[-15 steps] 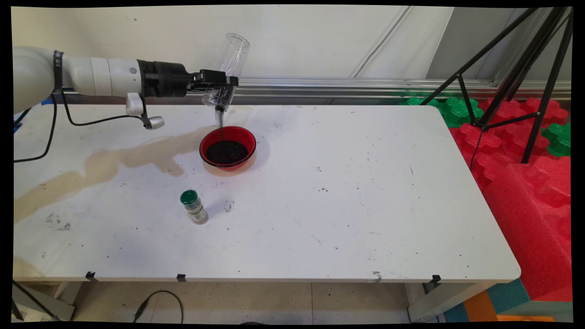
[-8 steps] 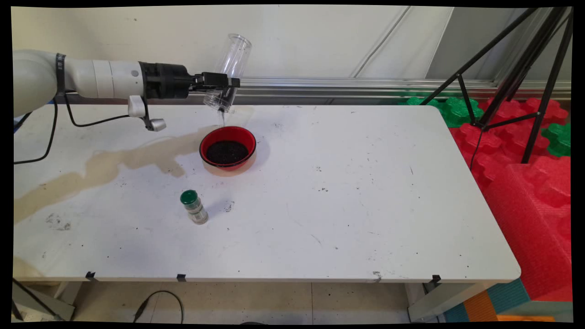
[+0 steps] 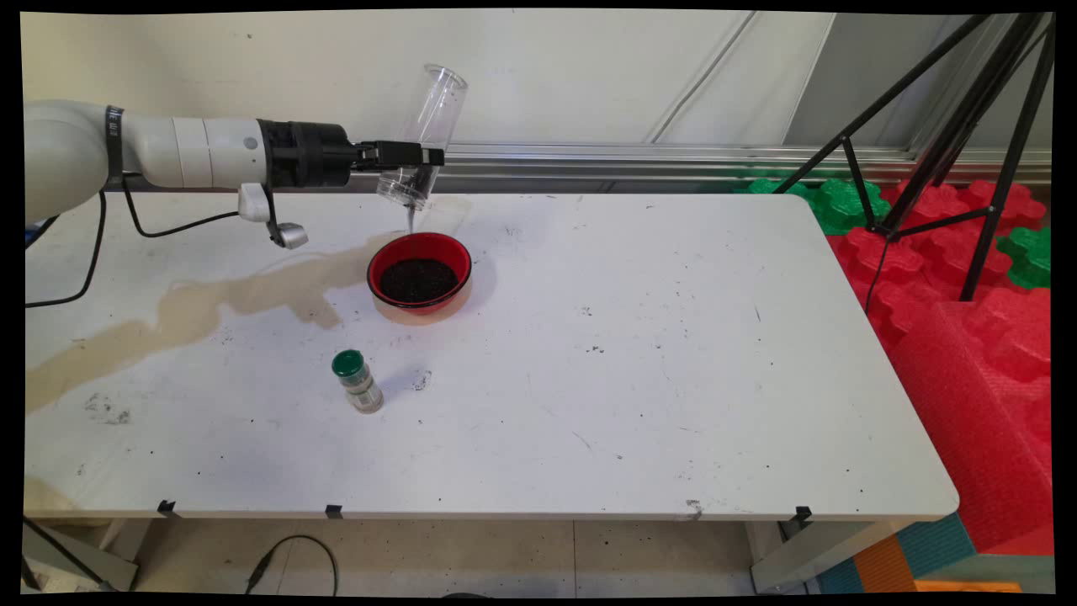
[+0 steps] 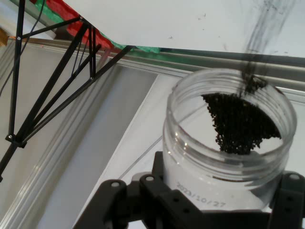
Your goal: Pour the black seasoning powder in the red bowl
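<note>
My gripper is shut on a clear plastic jar, held tipped mouth-down above the far rim of a red bowl. A thin stream of dark grains falls from the jar's mouth toward the bowl, which holds a dark heap of the same grains. In the hand view the jar fills the lower right between the gripper linkage, with a patch of dark grains sliding to its lip and spilling out.
A small spice jar with a green cap stands on the white table nearer the front, left of centre. My arm's brownish shadow runs across the table's left side. A black tripod and red and green foam blocks are at the right.
The jar has tilted a little further and shifted slightly right. The dark mass at its mouth has thinned as grains kept running into the bowl.
</note>
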`<state>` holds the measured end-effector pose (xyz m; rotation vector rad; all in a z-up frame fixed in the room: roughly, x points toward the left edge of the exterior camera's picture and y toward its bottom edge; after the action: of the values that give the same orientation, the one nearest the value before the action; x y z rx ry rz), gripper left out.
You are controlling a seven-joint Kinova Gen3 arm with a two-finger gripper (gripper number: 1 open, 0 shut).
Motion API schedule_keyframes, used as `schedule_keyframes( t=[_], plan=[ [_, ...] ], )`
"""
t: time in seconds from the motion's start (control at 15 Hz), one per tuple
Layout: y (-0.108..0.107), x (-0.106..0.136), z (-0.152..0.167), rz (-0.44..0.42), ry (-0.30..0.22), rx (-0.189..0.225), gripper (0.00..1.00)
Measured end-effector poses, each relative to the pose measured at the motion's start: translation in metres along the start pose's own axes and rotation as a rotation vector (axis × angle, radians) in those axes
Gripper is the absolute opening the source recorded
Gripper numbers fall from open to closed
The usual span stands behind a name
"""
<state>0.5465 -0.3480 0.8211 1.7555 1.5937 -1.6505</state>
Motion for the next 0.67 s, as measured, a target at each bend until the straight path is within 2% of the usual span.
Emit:
schedule_keyframes(
  t=[0.67],
  plan=[
    [0.0001, 0.0072, 0.0018, 0.06, -0.004, 0.008, 0.0]
  ],
)
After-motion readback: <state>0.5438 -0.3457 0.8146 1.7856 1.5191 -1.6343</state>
